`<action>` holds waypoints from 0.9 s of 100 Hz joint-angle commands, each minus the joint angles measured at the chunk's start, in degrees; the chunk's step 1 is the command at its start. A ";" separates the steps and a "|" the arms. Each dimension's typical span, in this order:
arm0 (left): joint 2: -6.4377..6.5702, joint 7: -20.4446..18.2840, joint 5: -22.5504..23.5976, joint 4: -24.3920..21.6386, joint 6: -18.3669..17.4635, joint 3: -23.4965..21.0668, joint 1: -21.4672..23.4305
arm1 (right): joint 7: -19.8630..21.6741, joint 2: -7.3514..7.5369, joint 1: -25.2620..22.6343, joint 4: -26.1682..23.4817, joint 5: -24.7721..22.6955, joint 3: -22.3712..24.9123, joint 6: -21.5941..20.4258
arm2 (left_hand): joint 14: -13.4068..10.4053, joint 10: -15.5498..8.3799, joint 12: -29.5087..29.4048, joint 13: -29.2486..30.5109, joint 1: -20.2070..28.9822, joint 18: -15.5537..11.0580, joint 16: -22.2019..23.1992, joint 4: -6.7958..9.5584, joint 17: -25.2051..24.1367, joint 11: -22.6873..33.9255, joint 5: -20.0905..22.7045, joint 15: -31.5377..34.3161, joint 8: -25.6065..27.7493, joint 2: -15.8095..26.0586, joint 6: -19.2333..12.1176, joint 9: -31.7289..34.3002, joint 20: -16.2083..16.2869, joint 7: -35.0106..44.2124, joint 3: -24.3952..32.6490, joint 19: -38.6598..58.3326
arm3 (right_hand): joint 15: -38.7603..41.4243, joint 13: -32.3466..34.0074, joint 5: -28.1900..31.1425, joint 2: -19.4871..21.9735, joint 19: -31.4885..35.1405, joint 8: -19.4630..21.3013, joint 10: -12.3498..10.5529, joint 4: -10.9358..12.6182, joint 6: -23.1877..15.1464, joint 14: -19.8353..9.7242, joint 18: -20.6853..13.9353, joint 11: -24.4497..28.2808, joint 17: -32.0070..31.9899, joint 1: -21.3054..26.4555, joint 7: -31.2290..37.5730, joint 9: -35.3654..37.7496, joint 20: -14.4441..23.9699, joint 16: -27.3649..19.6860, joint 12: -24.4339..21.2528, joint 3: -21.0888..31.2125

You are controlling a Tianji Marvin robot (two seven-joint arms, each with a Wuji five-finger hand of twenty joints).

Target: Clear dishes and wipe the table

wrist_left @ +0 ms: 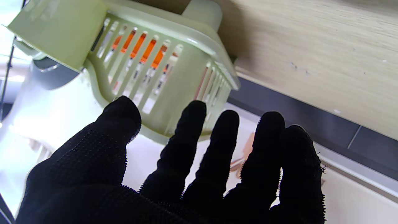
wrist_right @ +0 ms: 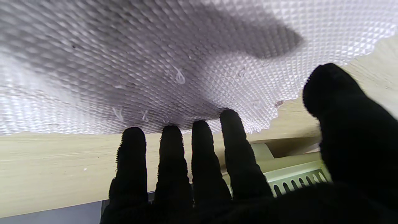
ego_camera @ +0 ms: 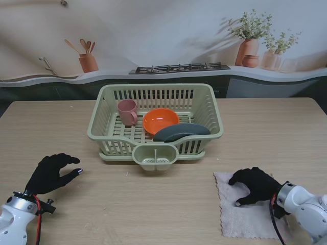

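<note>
A pale green dish rack stands mid-table, holding a pink cup, an orange bowl and a dark grey plate. A pale pink cloth lies flat on the table near me on the right. My right hand, in a black glove, rests palm down on the cloth's far part with fingers spread; the right wrist view shows the fingertips touching the cloth. My left hand hovers open near me on the left, holding nothing. The left wrist view shows the rack beyond its fingers.
A small cutlery holder hangs on the rack's near side. Behind the table's far edge runs a counter with a stove top, a utensil pot and potted plants.
</note>
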 commanded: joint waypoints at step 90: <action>-0.51 0.08 -0.64 -0.83 0.64 0.06 0.58 | -10.88 0.61 6.03 10.57 -16.62 -11.64 5.99 | 2.75 1.71 -1.00 -1.34 1.09 0.69 0.52 2.04 -0.79 0.36 2.99 0.48 0.17 3.91 1.15 -0.78 0.52 -0.28 -5.26 0.75 | 49.39 26.46 12.52 -17.66 46.57 -3.37 1.07 -9.00 -3.26 -1.06 -20.00 24.83 36.21 23.46 27.32 19.06 9.55 8.21 4.04 31.53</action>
